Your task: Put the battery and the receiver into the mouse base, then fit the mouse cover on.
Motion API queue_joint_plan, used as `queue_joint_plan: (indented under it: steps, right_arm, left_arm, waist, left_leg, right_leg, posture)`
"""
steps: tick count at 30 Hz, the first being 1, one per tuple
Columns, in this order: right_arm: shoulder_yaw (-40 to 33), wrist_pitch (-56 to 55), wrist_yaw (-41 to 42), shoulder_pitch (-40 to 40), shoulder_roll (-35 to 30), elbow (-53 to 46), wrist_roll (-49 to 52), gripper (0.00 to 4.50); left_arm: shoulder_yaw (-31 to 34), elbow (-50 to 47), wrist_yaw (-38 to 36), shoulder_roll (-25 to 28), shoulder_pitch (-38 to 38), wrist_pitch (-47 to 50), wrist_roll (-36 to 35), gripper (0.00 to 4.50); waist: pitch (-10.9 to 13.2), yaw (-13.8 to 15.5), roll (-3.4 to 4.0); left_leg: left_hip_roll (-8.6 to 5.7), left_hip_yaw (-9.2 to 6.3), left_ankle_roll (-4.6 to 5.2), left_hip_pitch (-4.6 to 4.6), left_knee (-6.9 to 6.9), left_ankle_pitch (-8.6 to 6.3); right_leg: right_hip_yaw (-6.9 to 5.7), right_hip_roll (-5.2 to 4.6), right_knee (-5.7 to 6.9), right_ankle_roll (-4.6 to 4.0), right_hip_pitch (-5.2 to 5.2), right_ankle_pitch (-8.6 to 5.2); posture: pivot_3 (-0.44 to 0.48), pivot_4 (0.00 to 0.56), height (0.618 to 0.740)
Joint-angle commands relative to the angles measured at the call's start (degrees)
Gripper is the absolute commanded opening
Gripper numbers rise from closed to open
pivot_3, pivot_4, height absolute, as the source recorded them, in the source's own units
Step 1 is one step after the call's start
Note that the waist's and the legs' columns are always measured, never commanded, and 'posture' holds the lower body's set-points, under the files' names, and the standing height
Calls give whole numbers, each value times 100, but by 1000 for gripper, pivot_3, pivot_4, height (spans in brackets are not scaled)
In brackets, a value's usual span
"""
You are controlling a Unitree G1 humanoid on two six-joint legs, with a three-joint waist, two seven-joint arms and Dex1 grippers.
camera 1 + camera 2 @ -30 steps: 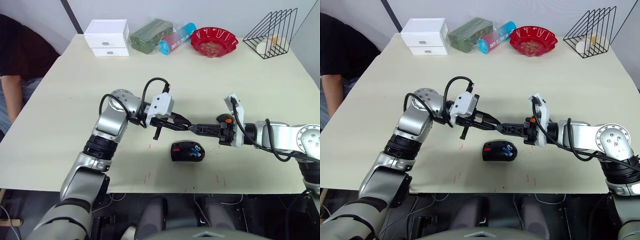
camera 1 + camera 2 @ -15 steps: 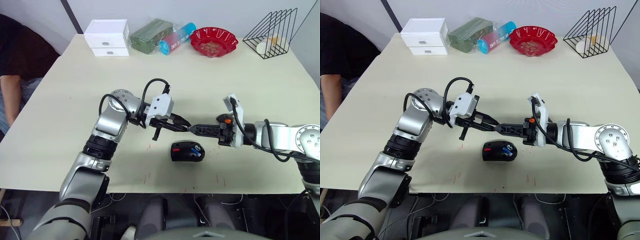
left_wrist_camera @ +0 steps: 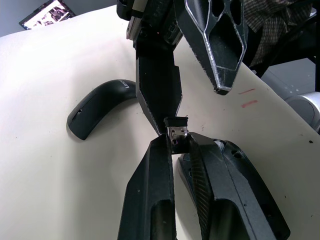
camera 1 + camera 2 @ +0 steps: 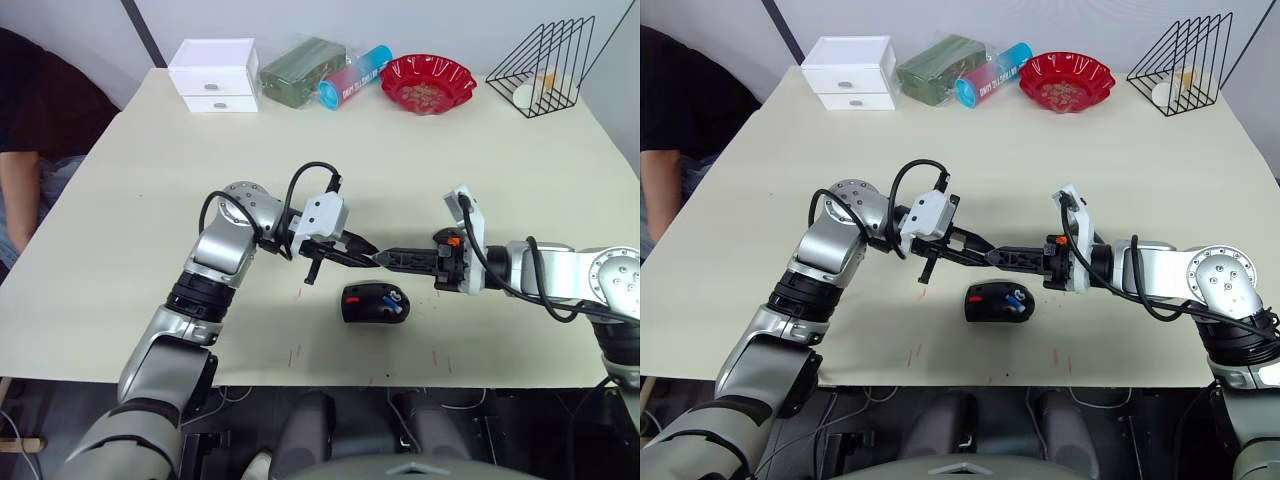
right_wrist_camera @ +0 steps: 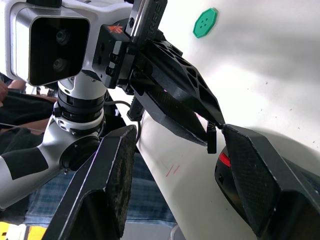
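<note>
Presently the left gripper (image 3: pixel 176 142), jaws pinching a tiny black-and-metal receiver (image 3: pixel 176 134) just above the black oval mouse base (image 4: pixel 375 302) on the bench, meets the right gripper's (image 5: pixel 175 137) spread jaws; hold steady until they close.

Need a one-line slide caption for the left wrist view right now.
Left gripper pinches the small receiver as the open right gripper meets it; mouse cover lies on the table.
</note>
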Motion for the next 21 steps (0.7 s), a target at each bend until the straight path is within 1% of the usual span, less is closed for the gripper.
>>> queue_joint_plan:
  steps: [1, 17, 19, 21]
  right_arm:
    - [-51, 34, 136, -85, 5, -173, 191, 2856]
    - [-54, 81, 115, -129, 7, -123, 191, 2856]
    - [-55, 78, 111, -135, 13, -119, 191, 2328]
    - [-55, 77, 97, -135, 12, -116, 191, 1530]
  left_arm:
    - [21, -26, 35, -26, -47, -41, -63, 89]
    - [5, 55, 60, -37, -78, -109, -53, 89]
    - [5, 54, 57, -39, -79, -111, -53, 89]
    - [3, 54, 58, -41, -79, -109, -62, 89]
  waist:
    - [0, 0, 0]
    - [0, -1, 0]
    - [0, -1, 0]
    - [0, 0, 0]
  left_leg:
    - [0, 0, 0, 0, 0, 0]
    - [0, 0, 0, 0, 0, 0]
    - [0, 0, 0, 0, 0, 0]
    - [0, 0, 0, 0, 0, 0]
  right_leg:
    - [0, 0, 0, 0, 0, 0]
    - [0, 0, 0, 0, 0, 0]
    - [0, 0, 0, 0, 0, 0]
    - [0, 0, 0, 0, 0, 0]
  posture:
    - [0, 150, 740]
    - [0, 150, 740]
    - [0, 150, 740]
    - [0, 150, 740]
